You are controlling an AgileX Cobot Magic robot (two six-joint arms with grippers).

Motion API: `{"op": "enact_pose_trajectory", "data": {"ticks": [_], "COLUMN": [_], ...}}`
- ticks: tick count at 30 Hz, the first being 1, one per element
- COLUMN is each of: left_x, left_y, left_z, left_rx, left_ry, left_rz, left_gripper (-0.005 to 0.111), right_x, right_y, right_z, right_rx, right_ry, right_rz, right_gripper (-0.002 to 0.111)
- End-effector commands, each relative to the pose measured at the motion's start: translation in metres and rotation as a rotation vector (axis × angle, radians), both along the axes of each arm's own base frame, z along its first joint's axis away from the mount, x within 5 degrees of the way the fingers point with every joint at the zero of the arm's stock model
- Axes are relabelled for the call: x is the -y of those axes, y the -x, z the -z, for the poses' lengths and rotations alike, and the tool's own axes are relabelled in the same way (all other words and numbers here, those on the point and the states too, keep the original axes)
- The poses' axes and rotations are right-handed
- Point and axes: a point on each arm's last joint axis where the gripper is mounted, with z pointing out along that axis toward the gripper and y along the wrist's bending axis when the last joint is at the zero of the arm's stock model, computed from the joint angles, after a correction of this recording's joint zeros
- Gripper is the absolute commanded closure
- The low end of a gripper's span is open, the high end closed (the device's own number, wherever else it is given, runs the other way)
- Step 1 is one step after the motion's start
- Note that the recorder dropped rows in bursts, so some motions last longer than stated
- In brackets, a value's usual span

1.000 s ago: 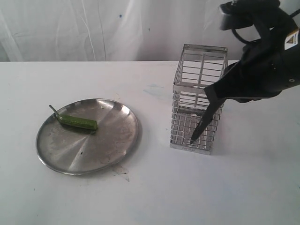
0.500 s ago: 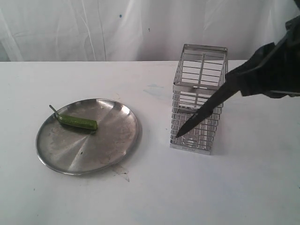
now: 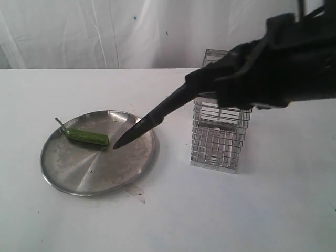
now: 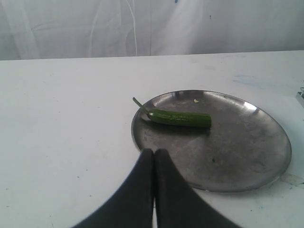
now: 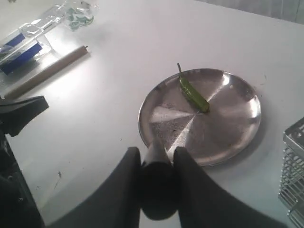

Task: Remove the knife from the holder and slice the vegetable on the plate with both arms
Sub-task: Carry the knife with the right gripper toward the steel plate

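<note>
The right arm [image 3: 283,68] is stretched across the middle — its claw [image 5: 154,164] clamped on the knife [image 3: 152,118]; the left claw [image 4: 154,164] is held closed.

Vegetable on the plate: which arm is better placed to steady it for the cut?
Left. Its gripper is shut and empty at the plate's rim, facing the vegetable. The right gripper already holds the knife.

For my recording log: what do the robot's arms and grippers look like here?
The right arm is bulky, matte black, with a thin dark cable at the top. Both grippers, left gripper and right gripper, have smooth, tapered black fingers. No markings are readable.
</note>
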Motion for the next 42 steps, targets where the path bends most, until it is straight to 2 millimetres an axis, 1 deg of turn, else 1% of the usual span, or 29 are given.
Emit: {"op": "enact_pose_trajectory", "data": {"ticks": [1,2,4,8,12,15,19,25,36,42], "left_x": [0.001,0.001,0.001,0.001,0.001,0.001,0.001,0.001,0.001,0.001], "left_y": [0.000,0.000,0.000,0.000,0.000,0.000,0.000,0.000,0.000,0.000], "left_z": [0.001,0.001,0.001,0.001,0.001,0.001,0.001,0.001,0.001,0.001], "left_rx": [0.003,0.003,0.003,0.003,0.003,0.003,0.003,0.003,0.003,0.003], "left_ry": [0.010,0.010,0.010,0.010,0.010,0.010,0.010,0.010,0.010,0.010], "left_rz": [0.007,0.007,0.007,0.007,0.007,0.007,0.007,0.007,0.007,0.007], "left_gripper": [0.107,0.107,0.107,0.107,0.107,0.107,0.107,0.107,0.107,0.107], "right_x": [-0.035,-0.044,-0.060,-0.084,-0.100,-0.109,-0.118,-0.127,-0.130,-0.132], "right_y": [-0.018,-0.024,-0.030,-0.036,-0.040,-0.042,-0.043,-0.038,-0.027,-0.026], "right_z": [0.037,0.047,0.059,0.084,0.103,0.114,0.129,0.149,0.181,0.192], "right_rx": [0.011,0.021,0.071,0.084,0.103,0.133,0.133,0.064,-0.077,-0.120], "right_ry": [-0.002,0.010,0.048,0.111,0.155,0.181,0.220,0.269,0.343,0.367], "right_rz": [-0.034,-0.011,0.010,0.022,0.057,0.090,0.084,0.014,-0.097,-0.119], "right_gripper": [0.108,0.108,0.108,0.108,0.108,0.108,0.108,0.108,0.108,0.108]}}
